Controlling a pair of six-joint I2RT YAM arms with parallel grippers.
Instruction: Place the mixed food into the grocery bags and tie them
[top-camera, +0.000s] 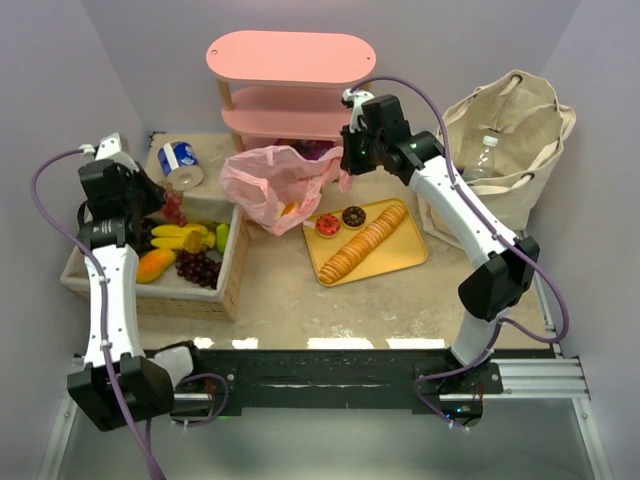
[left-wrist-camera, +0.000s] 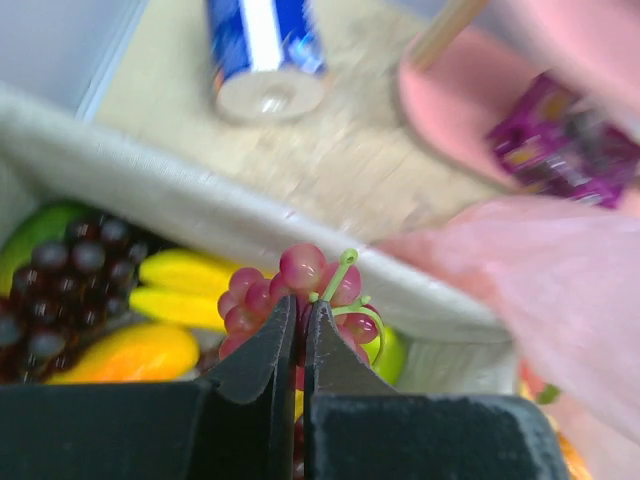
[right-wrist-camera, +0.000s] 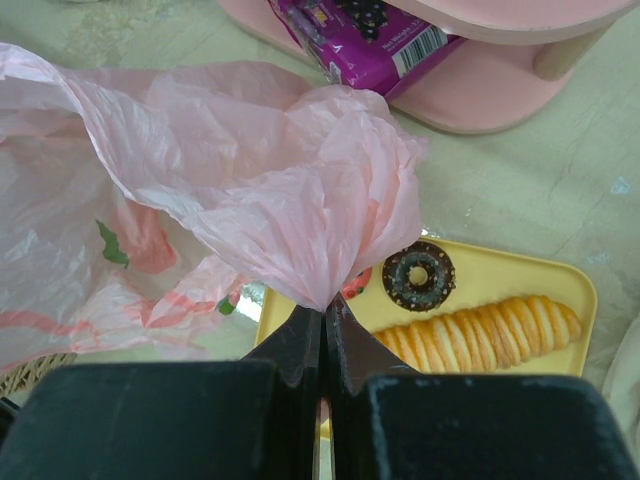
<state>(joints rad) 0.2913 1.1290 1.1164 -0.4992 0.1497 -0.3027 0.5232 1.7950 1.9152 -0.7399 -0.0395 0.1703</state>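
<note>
My left gripper (left-wrist-camera: 298, 310) is shut on a bunch of red grapes (left-wrist-camera: 290, 295) and holds it above the woven basket's rim (left-wrist-camera: 150, 195); it shows in the top view (top-camera: 176, 208) too. My right gripper (right-wrist-camera: 323, 312) is shut on a gathered edge of the pink plastic bag (right-wrist-camera: 290, 200), holding it up; the bag (top-camera: 275, 185) sits mid-table with fruit showing inside. The beige canvas bag (top-camera: 505, 150) stands at the right with a clear water bottle (top-camera: 483, 158) in it. A blue and white paper roll (top-camera: 180, 160) lies at the back left.
The woven basket (top-camera: 232, 275) holds bananas (top-camera: 180, 237), a mango (top-camera: 155, 265) and dark grapes (top-camera: 198, 268). A yellow tray (top-camera: 400, 255) carries a sliced loaf and donuts. A pink shelf (top-camera: 290, 90) stands at the back with a purple packet (right-wrist-camera: 375, 40) on its low tier.
</note>
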